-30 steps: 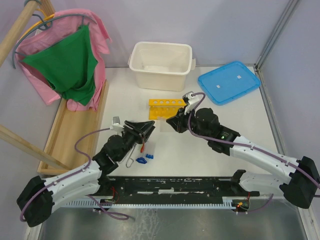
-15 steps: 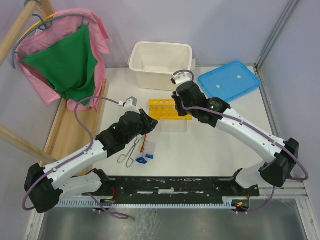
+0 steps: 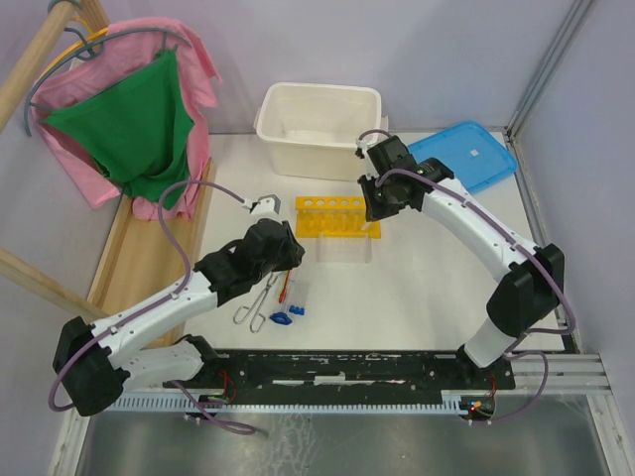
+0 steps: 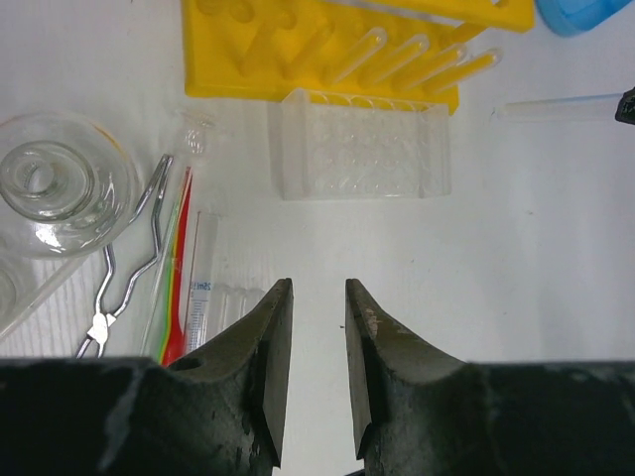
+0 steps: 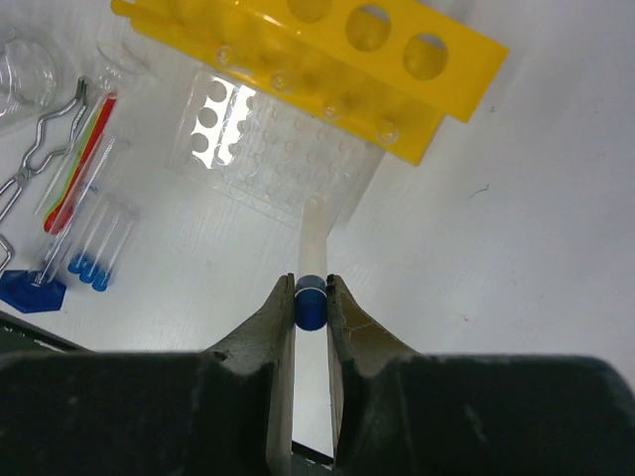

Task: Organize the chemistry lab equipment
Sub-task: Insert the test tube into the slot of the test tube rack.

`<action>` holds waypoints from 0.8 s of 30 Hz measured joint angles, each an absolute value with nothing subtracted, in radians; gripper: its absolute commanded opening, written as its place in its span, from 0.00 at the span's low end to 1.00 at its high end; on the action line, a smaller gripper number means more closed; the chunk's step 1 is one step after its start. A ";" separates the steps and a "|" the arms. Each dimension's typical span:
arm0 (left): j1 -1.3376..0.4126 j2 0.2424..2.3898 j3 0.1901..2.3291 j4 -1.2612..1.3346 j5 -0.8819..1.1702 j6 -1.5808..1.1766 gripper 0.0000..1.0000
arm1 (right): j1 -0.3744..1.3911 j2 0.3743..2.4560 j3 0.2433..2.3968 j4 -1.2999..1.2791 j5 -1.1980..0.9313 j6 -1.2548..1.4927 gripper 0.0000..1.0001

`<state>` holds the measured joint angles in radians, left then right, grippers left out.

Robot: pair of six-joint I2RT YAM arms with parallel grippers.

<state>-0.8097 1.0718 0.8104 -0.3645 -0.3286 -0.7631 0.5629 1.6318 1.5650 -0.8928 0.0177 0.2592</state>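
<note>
The yellow test-tube rack [image 3: 332, 216] lies near the table's middle, with a clear well plate [image 3: 347, 248] just in front of it. My right gripper [image 5: 311, 297] is shut on the blue cap of a clear tube [image 5: 313, 233], which hangs over the plate's edge near the rack's [image 5: 327, 59] right end. My left gripper [image 4: 317, 297] is open by a narrow gap with nothing in it, above bare table before the plate [image 4: 362, 149]. To its left lie a glass flask [image 4: 55, 193], metal tongs [image 4: 134, 258] and the thin red rod [image 4: 179, 297]. More blue-capped tubes [image 5: 99, 243] lie flat nearby.
A large white tub [image 3: 319, 124] stands behind the rack, and a flat blue lid [image 3: 466, 159] lies at the back right. A wooden tray [image 3: 149, 248] runs along the left edge under hanging pink and green cloth [image 3: 129, 119].
My right arm has carried the tube down toward the rack's right end. My left gripper has narrowed and moved down a little.
</note>
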 measured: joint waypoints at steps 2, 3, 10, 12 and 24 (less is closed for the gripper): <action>-0.810 1.088 0.806 -0.367 -0.324 -0.757 0.34 | 0.565 1.653 1.565 -0.903 -0.006 0.255 0.07; -0.810 1.089 0.802 -0.367 -0.321 -0.755 0.34 | 0.566 1.661 1.565 -0.905 -0.015 0.252 0.07; -0.810 1.087 0.798 -0.368 -0.322 -0.734 0.34 | 0.567 1.707 1.565 -0.908 -0.042 0.235 0.07; -0.810 1.087 0.798 -0.368 -0.323 -0.731 0.34 | 0.567 1.728 1.565 -0.907 -0.045 0.233 0.07; -0.809 1.087 0.786 -0.365 -0.324 -0.730 0.34 | 0.567 1.822 1.565 -0.904 -0.047 0.226 0.07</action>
